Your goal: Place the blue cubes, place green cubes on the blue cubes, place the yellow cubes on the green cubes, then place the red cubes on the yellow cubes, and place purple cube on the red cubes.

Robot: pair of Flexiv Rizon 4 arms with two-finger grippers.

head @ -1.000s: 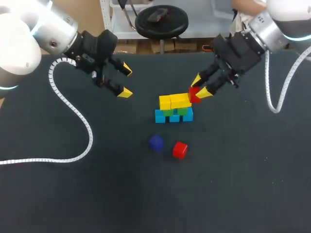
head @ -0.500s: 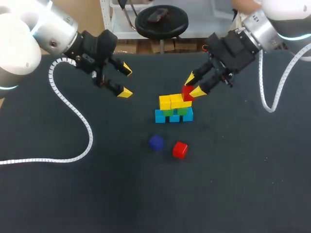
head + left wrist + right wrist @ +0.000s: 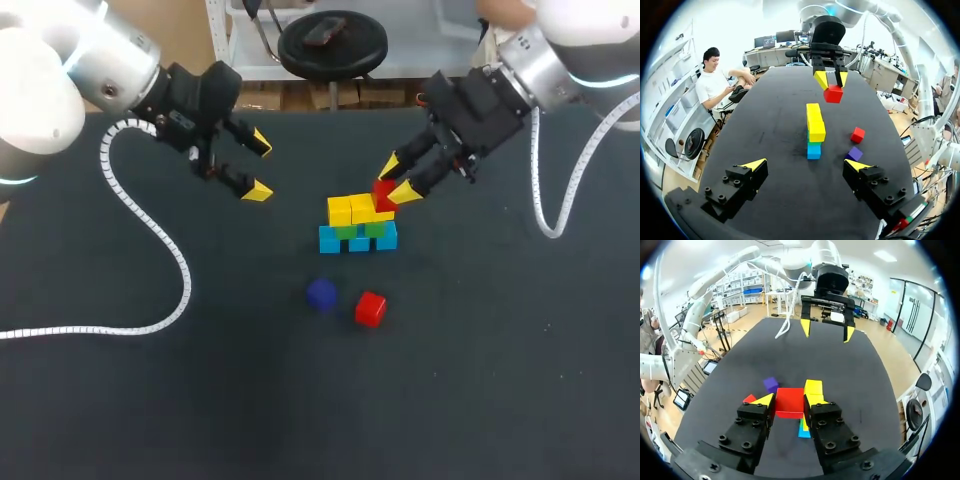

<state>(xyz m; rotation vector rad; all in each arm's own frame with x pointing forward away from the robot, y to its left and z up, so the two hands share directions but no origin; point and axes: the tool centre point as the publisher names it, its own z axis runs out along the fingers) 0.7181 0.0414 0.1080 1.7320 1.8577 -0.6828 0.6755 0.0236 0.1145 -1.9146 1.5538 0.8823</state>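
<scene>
Right gripper (image 3: 396, 180) clamps a smooth red cube (image 3: 383, 194) just above the stack's yellow cubes (image 3: 350, 210). Left gripper (image 3: 260, 167) is wide, empty. Second red cube (image 3: 370, 308) and purple cube (image 3: 321, 294) lie on the dark matte table (image 3: 200, 400).

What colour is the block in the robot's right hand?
Red. The block shows best in the right wrist view, in the right hand.

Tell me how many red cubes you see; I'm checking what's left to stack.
2. One red cube is held in the right gripper by the stacked yellow cubes; the other red cube lies on the table beside the purple cube. None seems hidden.
</scene>
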